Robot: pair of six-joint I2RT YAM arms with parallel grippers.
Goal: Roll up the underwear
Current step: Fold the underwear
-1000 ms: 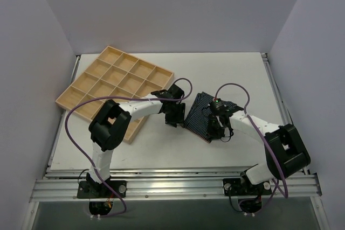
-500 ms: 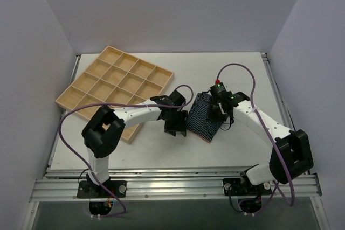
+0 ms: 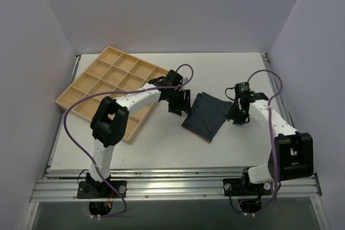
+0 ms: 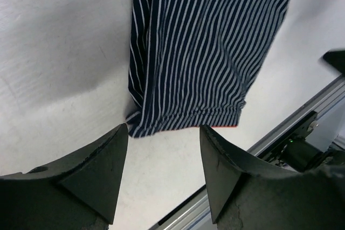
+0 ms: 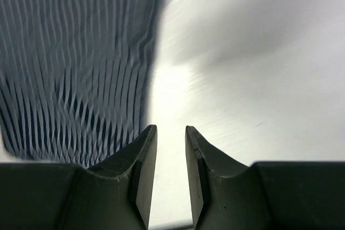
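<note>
The underwear lies flat on the white table, a folded dark navy piece with thin white stripes and a thin reddish edge at its near corner. My left gripper is open and empty at its left edge. In the left wrist view the striped cloth lies just beyond the gripper. My right gripper is at the garment's right edge with its jaws a narrow gap apart and nothing between them. In the right wrist view the gripper is over bare table and the cloth is to its left.
A wooden tray with several cells sits at the back left, under the left arm. The metal rail at the table's near edge shows in the left wrist view. Grey walls stand close on both sides.
My right gripper has come off the underwear and moved right to its edge. My left gripper has moved back and up along the left edge. The garment now lies flatter and wider.
</note>
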